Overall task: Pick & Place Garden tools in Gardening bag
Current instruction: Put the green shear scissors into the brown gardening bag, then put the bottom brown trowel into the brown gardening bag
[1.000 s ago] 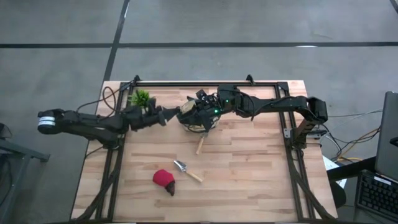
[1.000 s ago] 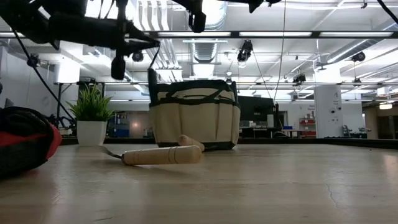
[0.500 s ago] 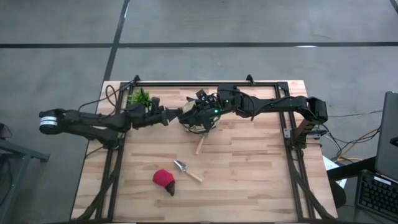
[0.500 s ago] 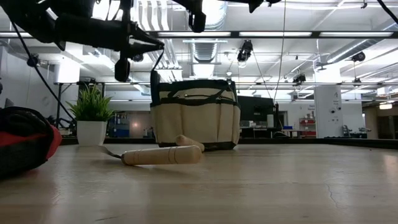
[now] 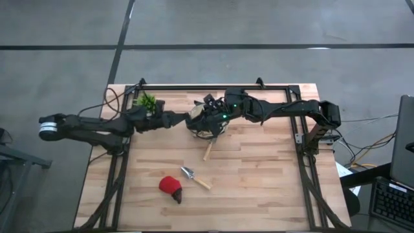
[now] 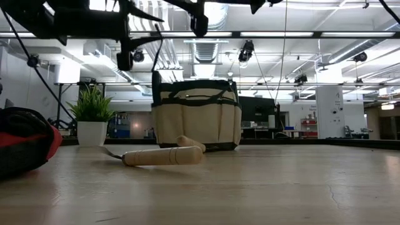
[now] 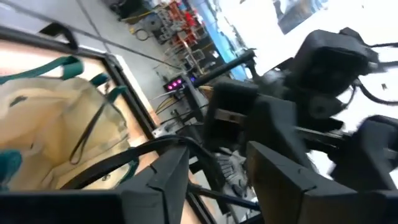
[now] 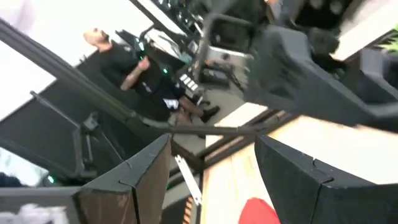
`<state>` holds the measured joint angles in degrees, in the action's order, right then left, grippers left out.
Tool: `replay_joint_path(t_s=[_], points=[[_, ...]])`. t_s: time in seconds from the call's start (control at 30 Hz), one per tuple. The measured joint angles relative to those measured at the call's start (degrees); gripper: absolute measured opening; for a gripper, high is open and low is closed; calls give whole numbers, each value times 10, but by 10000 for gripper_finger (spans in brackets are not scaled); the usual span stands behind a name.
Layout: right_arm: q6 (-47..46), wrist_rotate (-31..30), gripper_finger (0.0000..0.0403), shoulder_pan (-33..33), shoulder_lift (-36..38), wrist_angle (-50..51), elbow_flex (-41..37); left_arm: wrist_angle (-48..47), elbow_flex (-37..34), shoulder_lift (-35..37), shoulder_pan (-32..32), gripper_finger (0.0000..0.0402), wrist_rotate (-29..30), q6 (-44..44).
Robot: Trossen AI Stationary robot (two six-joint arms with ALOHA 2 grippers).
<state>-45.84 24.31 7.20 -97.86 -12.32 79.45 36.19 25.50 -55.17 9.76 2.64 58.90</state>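
Observation:
The tan gardening bag [image 5: 196, 114] [image 6: 197, 115] stands upright at the table's far middle. My left gripper [image 5: 184, 118] [image 7: 217, 155] is open just left of its rim, above table height. My right gripper [image 5: 207, 107] [image 8: 211, 149] hovers open over the bag with nothing between its fingers. One wooden-handled trowel [image 5: 207, 151] lies at the bag's near side with its handle end pointing to the front. A second trowel [image 5: 194, 177] [image 6: 162, 156] and the red dark-tipped item [image 5: 171, 187] [image 6: 22, 144] lie nearer the front. The pruners are out of view. My left gripper has a dark strap [image 7: 134, 155] of the bag running across in front of its open fingers. I cannot tell whether the fingers touch it.
A small green potted plant [image 5: 147, 101] [image 6: 92, 119] stands at the far left, close behind my left arm. A black frame [image 5: 213, 87] runs round the table's far and side edges. A person [image 8: 134, 71] shows in the room beyond.
My left gripper has opened and gone up beside the bag's left rim. The bag and the tools on the table have stayed where they were.

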Motion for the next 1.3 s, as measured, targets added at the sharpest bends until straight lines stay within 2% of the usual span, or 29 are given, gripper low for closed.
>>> replay_joint_path(t_s=[0.13,0.3,0.73,0.9,1.0,1.17,1.3], points=[[25,2,226,0,6,43,0,-1,-3,21,0,175,-48,-27],[58,2,226,3,19,136,0,-33,-5,35,0,174,-154,4],[140,-3,226,-20,28,389,0,-58,-5,43,-7,172,-367,28],[163,-9,226,-32,28,448,0,-60,-5,43,-6,172,-371,27],[162,-17,226,-40,22,467,-8,-92,-5,34,-7,172,-371,36],[122,-22,226,-55,14,459,-35,-185,-5,18,-20,172,-359,39],[105,-32,226,-71,14,460,-62,-193,-5,6,-45,172,-350,4]])
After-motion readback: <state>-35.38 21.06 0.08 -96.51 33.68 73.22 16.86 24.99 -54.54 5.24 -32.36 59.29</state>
